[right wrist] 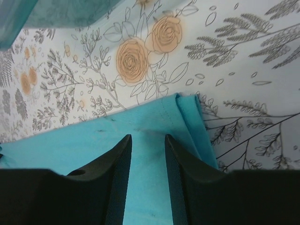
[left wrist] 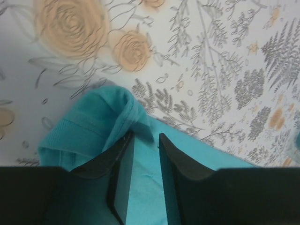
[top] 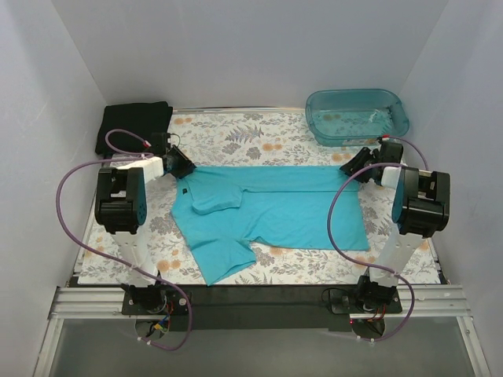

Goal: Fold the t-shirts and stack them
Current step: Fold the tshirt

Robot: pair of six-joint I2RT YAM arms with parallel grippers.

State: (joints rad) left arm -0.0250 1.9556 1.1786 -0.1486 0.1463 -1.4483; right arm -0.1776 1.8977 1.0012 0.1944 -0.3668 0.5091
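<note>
The turquoise t-shirt (top: 291, 208) lies flat across the middle of the floral table cover, with one sleeve folded in and a flap hanging toward the near edge. The black t-shirt (top: 134, 126) lies folded at the back left corner. My left gripper (top: 182, 165) is at the shirt's far left corner. In the left wrist view its jaws (left wrist: 146, 136) stand slightly apart over teal cloth (left wrist: 89, 126), and a raised fold lies against the left finger. My right gripper (top: 354, 166) is at the far right corner, its jaws (right wrist: 148, 137) apart over the hem (right wrist: 93, 136).
A translucent teal plastic tub (top: 357, 116) stands at the back right, close behind my right gripper; its edge shows in the right wrist view (right wrist: 56, 14). White walls close in the left, right and back sides. The floral cover (top: 251, 137) shows behind the shirt.
</note>
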